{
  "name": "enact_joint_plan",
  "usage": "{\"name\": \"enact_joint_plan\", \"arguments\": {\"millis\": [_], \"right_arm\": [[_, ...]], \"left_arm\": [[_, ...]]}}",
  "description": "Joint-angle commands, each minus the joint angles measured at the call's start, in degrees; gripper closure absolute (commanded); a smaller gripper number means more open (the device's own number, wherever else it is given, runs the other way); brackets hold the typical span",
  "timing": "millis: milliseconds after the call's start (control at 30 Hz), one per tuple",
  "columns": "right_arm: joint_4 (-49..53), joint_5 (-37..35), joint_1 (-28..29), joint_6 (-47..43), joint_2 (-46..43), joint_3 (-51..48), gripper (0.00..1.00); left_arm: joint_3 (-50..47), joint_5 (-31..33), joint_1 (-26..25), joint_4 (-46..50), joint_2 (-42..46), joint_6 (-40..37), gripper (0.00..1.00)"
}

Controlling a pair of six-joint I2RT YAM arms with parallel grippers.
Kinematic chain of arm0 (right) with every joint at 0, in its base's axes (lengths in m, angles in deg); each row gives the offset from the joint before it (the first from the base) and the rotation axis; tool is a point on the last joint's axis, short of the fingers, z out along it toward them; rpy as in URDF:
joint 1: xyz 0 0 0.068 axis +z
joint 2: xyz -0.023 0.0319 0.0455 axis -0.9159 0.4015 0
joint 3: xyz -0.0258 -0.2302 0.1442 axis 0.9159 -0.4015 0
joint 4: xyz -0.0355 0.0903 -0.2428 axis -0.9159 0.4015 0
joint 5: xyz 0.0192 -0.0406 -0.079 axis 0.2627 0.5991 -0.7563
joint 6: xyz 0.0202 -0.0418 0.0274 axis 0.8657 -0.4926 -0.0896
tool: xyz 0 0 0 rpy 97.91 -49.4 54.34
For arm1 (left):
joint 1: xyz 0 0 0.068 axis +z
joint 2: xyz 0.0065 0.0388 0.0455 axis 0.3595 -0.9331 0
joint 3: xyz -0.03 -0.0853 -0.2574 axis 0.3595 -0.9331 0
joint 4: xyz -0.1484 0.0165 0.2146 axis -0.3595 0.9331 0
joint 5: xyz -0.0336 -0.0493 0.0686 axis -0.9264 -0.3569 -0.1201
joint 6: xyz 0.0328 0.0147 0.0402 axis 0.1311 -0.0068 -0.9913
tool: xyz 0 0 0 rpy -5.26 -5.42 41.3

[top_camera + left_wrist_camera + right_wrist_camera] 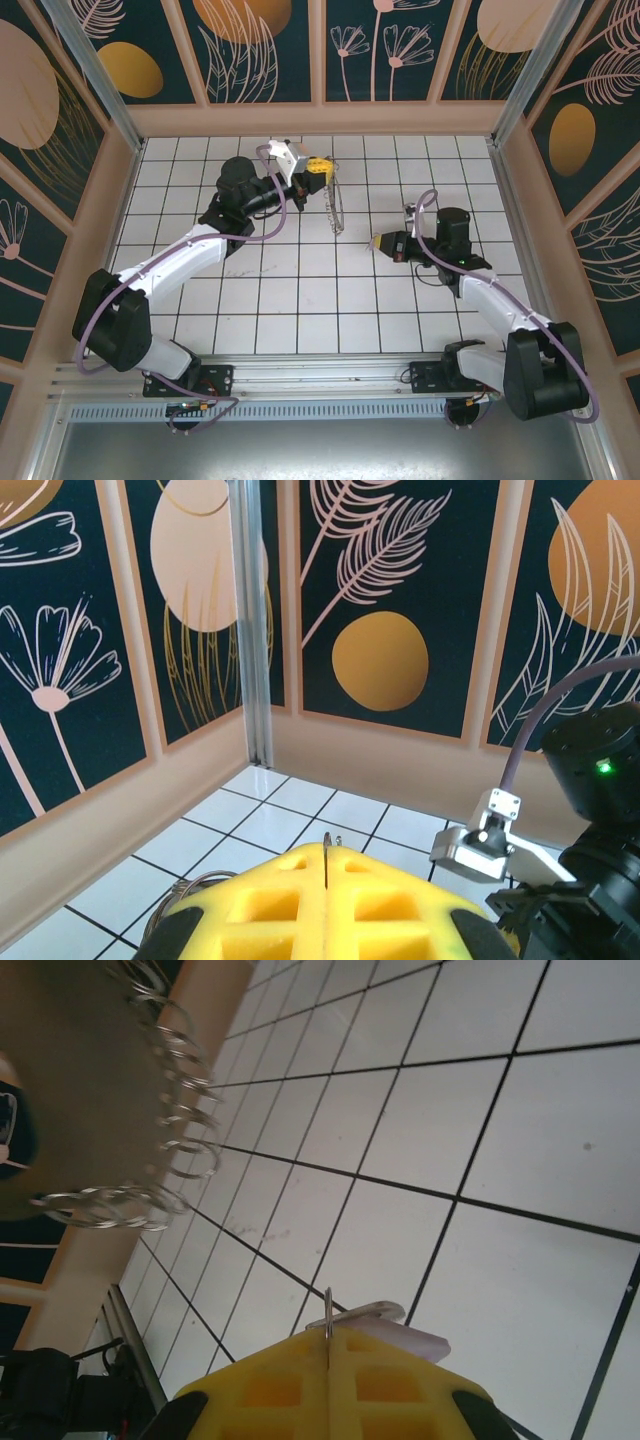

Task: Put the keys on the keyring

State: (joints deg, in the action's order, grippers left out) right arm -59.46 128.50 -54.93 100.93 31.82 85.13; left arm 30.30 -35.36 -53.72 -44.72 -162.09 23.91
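Left fingers, closed tight, hold the keyring dangling over the far worktop. Right fingers, closed on the lilac-headed key, sit just right of it. With so slim a pinch, the key may twist or drop during threading.

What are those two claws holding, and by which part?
The left claw pinches the keyring at its rim; the right claw pinches the key by thin metal beside its lilac head.
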Motion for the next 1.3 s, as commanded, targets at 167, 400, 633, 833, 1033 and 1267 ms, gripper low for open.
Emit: {"name": "enact_joint_plan", "arguments": {"millis": [167,400,633,833,1033,1267], "right_arm": [[-4.14,3.97,-1.18,-0.12,-4.26,1.35,1.0],[-3.84,7.65,-1.49,-3.43,-4.81,5.8,1.0],[-2.57,11.24,-2.63,-9.76,-2.49,12.83,1.0],[-3.11,13.56,-3.8,-12.76,0.37,17.53,1.0],[0.59,16.12,-4.36,-16.25,4.49,23.33,1.0],[7.99,17.72,-4.27,-21.78,8.24,30.12,1.0]], "left_arm": [[2.5,-0.6,-0.35,-2.95,-1.22,0.6,1.0],[3.73,-2.46,-0.36,-0.34,-1.99,-1.08,1.0],[7.12,-5.22,-0.4,6.04,-3.39,-5.2,1.0],[9.83,-6.33,-0.4,11.72,-4.93,-9.81,1.0],[10.55,-7.64,-0.4,13.11,-6.38,-13.48,1.0],[11.21,-8.56,-0.33,14.1,-7.75,-16.81,1.0]]}}
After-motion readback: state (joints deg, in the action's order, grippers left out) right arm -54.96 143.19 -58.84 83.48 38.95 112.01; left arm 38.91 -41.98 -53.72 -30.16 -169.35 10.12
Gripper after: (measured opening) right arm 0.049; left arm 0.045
